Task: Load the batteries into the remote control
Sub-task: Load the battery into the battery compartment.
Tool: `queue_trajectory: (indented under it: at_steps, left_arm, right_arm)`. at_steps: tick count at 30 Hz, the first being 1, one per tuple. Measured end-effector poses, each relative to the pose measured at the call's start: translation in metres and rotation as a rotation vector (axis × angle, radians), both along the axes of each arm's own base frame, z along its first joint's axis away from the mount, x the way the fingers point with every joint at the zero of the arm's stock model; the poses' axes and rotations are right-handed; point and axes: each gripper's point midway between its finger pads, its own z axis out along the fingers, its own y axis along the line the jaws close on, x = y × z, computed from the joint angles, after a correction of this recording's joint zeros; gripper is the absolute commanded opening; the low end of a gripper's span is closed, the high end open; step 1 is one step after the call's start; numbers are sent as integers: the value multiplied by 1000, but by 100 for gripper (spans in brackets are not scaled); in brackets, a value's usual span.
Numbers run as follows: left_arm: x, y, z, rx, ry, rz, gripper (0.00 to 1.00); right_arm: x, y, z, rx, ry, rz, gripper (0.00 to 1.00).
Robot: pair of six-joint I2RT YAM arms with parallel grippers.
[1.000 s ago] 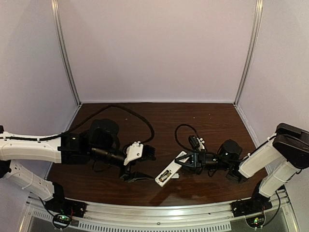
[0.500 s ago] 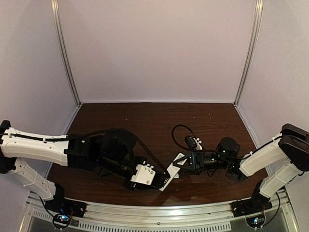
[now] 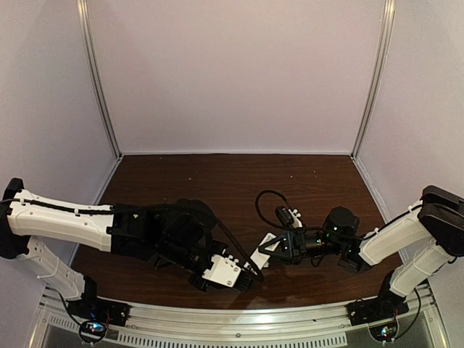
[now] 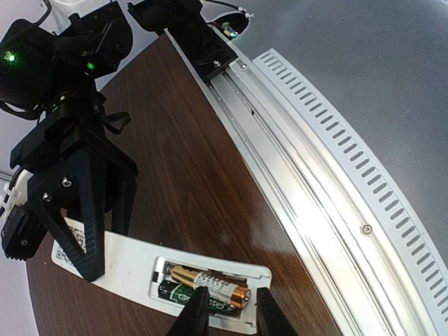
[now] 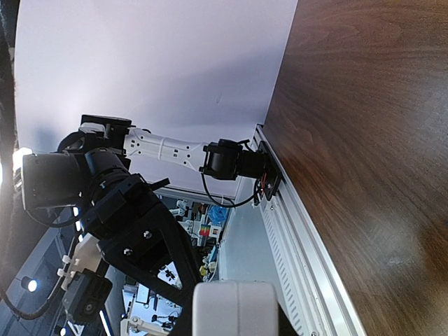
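The remote control [image 4: 126, 262] is a white bar, back side up, with its battery recess open. Two batteries lie in the recess: a gold and white one [image 4: 210, 283] with a copper end, and a dark green one [image 4: 180, 297] beside it. My left gripper [image 4: 227, 315] is open, its fingertips down at the recess on either side of the gold battery's copper end. My right gripper [image 4: 108, 248] is shut on the remote's other end. In the top view the remote [image 3: 262, 254] lies between the left gripper [image 3: 249, 274] and the right gripper [image 3: 274, 248]. The right wrist view shows the remote's white end [image 5: 234, 304] between its jaws.
A slotted aluminium rail [image 4: 315, 175] runs along the table's front edge, close to the remote; it also shows in the top view [image 3: 232, 319]. A black cable [image 3: 262, 203] loops above the brown table behind the right gripper. White walls close in the back and sides.
My left arm has swung right and forward, bringing its gripper down onto the remote's near end. My right gripper has kept its hold on the remote and barely moved.
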Motion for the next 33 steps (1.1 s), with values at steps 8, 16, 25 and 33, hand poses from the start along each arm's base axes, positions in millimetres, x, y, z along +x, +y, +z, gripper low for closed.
queue_trajectory:
  at_steps: [8, 16, 25, 33]
  left_arm:
    - [-3, 2, -5, 23, -1, -11, 21]
    - [0, -1, -12, 47, -2, -4, 20]
    - [1, -4, -18, 64, -1, 3, 17]
    - [4, -7, -24, 103, 18, 35, 17]
  right_arm:
    - [0, 1, -4, -9, 8, 3, 0]
    - [-2, 1, -4, -9, 7, 6, 0]
    - [-1, 2, -8, -21, 17, 6, 0]
    - [-1, 1, -12, -38, 25, 5, 0]
